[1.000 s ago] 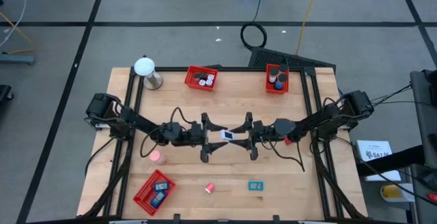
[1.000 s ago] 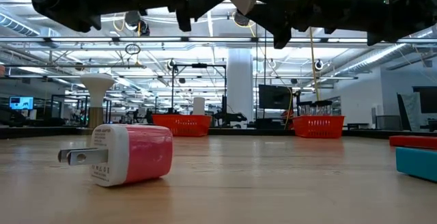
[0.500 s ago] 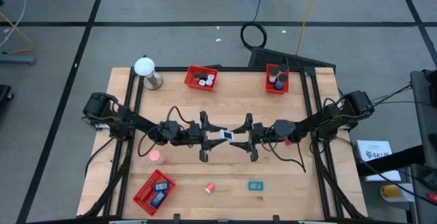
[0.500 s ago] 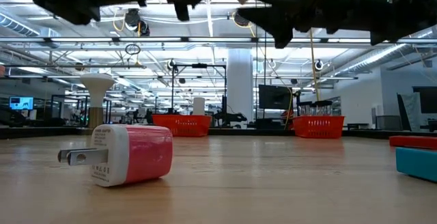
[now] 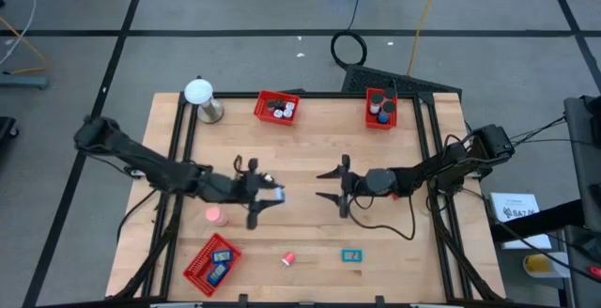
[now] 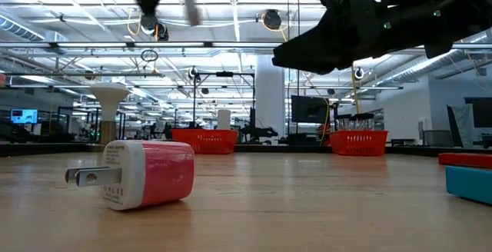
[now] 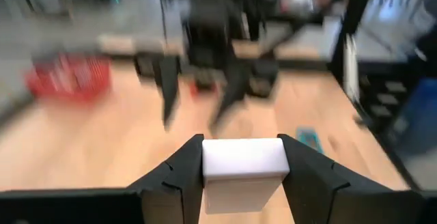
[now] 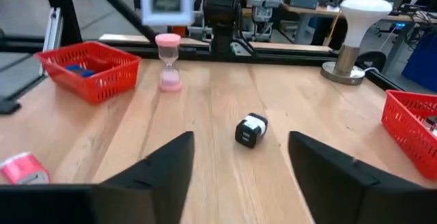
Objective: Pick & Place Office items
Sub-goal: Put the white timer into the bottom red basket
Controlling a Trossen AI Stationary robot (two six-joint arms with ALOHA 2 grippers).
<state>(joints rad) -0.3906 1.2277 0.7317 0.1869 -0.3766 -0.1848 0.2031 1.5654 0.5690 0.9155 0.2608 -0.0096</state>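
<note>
Left wrist view: the left gripper (image 7: 242, 176) pinches a white block (image 7: 244, 171) squarely between its fingers, long axis across them, while the right gripper (image 5: 331, 185), fingers spread and empty, faces it from well apart across mid-table.

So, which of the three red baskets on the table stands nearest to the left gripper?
The red basket at the front-left corner, holding blue items. The left gripper is shut on a white block; the other two baskets stand along the far edge.

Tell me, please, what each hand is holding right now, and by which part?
The left hand grips a small white block by its two opposite sides. The right hand is open and holds nothing.
</note>
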